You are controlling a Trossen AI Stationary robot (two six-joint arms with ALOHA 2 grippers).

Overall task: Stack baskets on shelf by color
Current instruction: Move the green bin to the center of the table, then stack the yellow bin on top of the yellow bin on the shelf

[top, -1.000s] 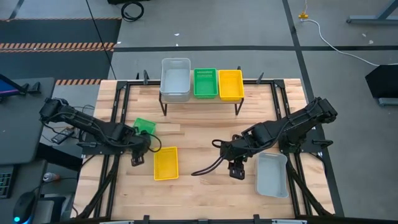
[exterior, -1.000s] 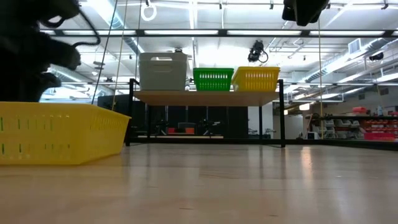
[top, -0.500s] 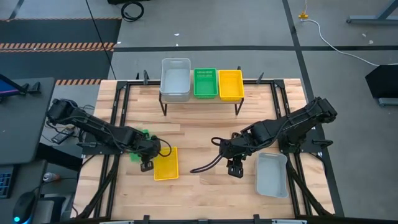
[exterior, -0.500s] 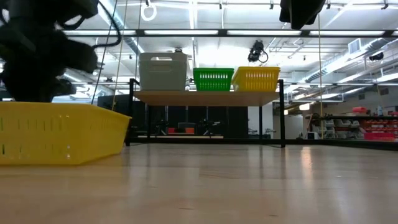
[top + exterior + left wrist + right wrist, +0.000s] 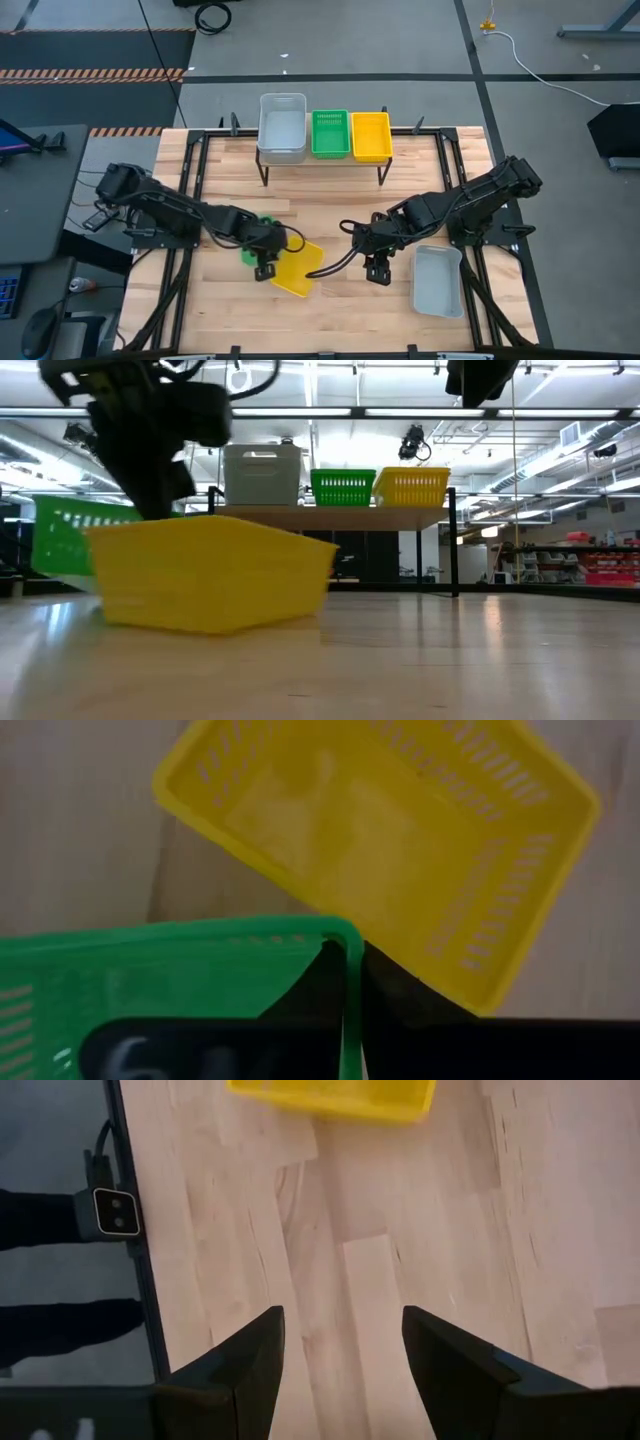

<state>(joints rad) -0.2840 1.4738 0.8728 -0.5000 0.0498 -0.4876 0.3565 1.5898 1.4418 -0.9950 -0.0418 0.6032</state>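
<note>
My left gripper [image 5: 264,268] is shut on a green basket [image 5: 170,970], which shows behind the arm in the high view [image 5: 252,245] and at the left in the low view [image 5: 65,535]. Just beyond it a yellow basket [image 5: 297,270] lies askew on the table. My right gripper [image 5: 378,272] hangs open over bare table at mid right, with nothing between its fingers [image 5: 340,1370]. The shelf [image 5: 320,160] at the far edge carries a grey basket [image 5: 282,128], a green one [image 5: 331,133] and a yellow one [image 5: 371,135] side by side. My left gripper pinches the green basket's side wall [image 5: 350,970] close to a corner, one finger inside the basket and one outside. The fingers come steeply from above. The held corner stands right by the yellow basket's rim [image 5: 420,990]; whether they touch I cannot tell.
A grey basket [image 5: 437,280] lies on the table by the right edge, beside my right arm. The table's black frame rail [image 5: 135,1270] runs along the side, and a loose cable [image 5: 335,262] trails from my right arm.
My left gripper has travelled toward the table's right edge and tipped, taking the green basket along from the left side to the middle. The yellow basket has slid toward the right and turned about, so it now lies at a slant.
</note>
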